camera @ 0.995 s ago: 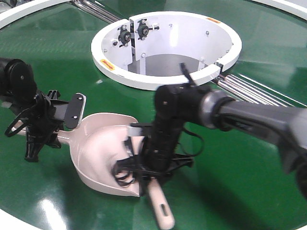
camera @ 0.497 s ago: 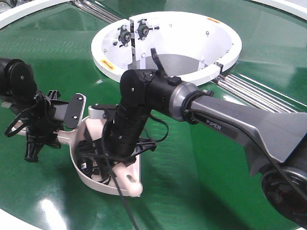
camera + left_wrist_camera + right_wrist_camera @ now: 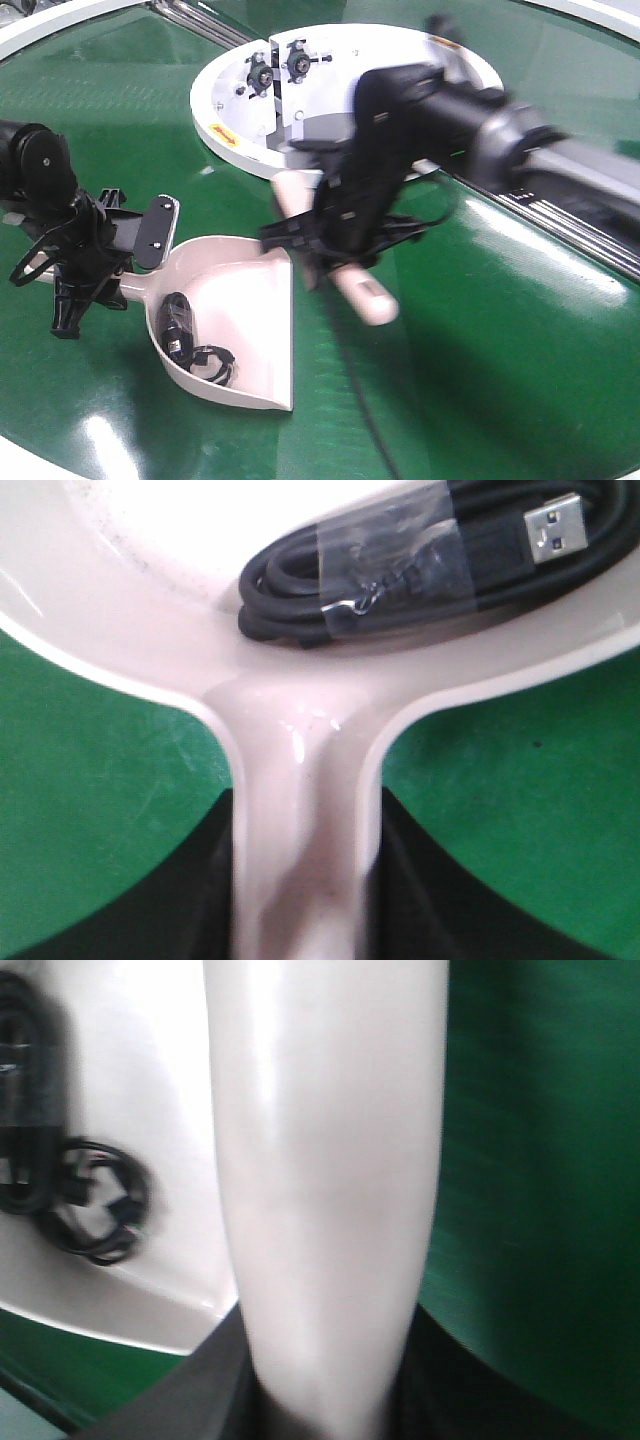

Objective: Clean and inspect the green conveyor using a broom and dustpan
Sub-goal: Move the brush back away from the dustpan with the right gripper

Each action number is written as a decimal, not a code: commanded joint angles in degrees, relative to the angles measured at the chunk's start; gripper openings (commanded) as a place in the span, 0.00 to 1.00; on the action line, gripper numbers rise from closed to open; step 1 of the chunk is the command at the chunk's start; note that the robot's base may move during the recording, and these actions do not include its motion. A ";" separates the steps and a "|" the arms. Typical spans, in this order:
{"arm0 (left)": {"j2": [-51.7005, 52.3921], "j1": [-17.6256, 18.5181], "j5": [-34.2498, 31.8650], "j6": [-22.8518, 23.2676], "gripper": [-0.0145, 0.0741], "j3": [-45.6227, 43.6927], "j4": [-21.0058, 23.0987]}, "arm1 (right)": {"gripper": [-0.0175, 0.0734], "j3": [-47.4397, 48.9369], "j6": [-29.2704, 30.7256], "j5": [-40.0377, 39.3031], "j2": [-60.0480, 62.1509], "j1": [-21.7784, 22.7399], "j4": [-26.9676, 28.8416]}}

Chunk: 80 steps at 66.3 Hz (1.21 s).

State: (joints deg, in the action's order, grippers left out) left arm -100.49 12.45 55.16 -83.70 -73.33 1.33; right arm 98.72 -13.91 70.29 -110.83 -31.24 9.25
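Broom (image 3: pixel 365 295) seemingly aloft; dustpan (image 3: pixel 250 300) on conveyor (image 3: pixel 500 330).

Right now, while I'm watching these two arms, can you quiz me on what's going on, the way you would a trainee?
1. True or false: the dustpan is empty.
2. What is the right tool holding? A) the broom B) a sponge C) a cloth
3. Fill in: the left tool grips the dustpan by its ____.

Key:
1. False; black cables lie in it.
2. A; it is held over the green conveyor.
3. Handle.
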 commanded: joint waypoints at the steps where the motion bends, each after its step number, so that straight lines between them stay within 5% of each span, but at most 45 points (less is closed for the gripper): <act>1: 2.14 0.54 1.13 -0.66 0.16 -1.27 0.81 | 0.19 -2.99 3.63 -2.12 6.65 3.47 -0.30; 38: 2.14 0.54 1.13 -0.66 0.16 -1.27 0.81 | 0.19 -32.04 11.44 -12.44 22.33 23.03 -1.90; 53: 2.14 0.54 1.13 -0.66 0.16 -1.27 0.81 | 0.19 -38.73 11.37 -13.68 22.53 24.30 -7.31; 80: 2.14 0.54 1.13 -0.66 0.16 -1.27 0.81 | 0.19 -39.55 11.95 -12.43 21.17 24.10 -6.26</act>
State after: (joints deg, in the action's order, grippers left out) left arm -100.49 12.45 55.16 -83.70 -73.33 1.33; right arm 57.98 -3.16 57.63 -90.90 -7.33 2.69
